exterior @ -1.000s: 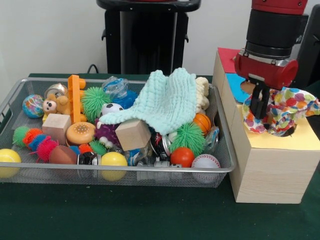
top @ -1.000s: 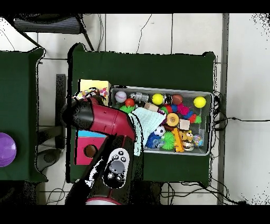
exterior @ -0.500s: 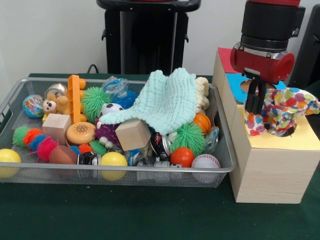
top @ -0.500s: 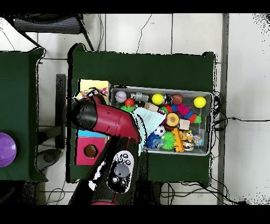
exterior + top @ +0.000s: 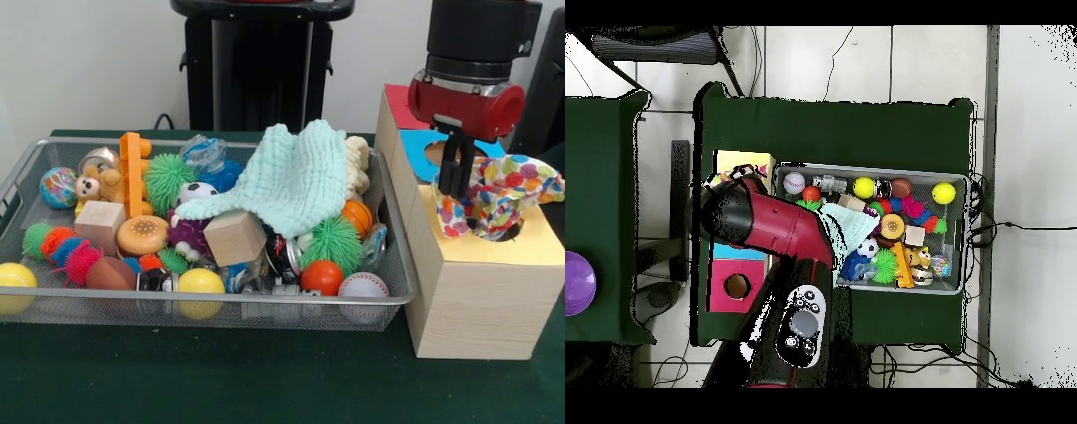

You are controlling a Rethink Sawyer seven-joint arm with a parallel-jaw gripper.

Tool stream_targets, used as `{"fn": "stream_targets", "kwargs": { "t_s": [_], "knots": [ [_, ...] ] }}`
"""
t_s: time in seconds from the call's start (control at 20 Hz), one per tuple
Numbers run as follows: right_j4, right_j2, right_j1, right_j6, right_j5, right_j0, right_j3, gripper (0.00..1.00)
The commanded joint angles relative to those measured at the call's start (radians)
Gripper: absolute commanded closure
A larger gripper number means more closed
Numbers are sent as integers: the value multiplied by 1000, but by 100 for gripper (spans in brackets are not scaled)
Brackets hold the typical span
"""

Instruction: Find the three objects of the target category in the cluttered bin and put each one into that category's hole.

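One polka-dot cloth (image 5: 499, 196) sits bunched over the hole in the yellow section of the wooden box (image 5: 477, 291), partly stuffed in and spilling out around the rim. Just beside it, at its left edge, hangs the end effector (image 5: 450, 177); its fingers are closed. Left of the box, the wire bin (image 5: 388, 296) is crammed with toys, with a mint knitted cloth (image 5: 296, 181) draped across balls, a wooden cube (image 5: 234, 237) and spiky green balls (image 5: 331, 243).

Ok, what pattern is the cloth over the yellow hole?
White with multicoloured polka dots, clearest in the front view.
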Motion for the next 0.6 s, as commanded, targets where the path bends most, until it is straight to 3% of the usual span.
{"fn": "stream_targets", "kwargs": {
  "t_s": [0.05,0.2,0.4,0.6],
  "knots": [
    [64,141,-43,146,147,-43,131,100],
    [91,177,-60,146,127,-60,163,100],
    [91,119,-89,206,180,-14,142,100],
    [115,145,-82,199,153,-14,156,100]
  ]
}}
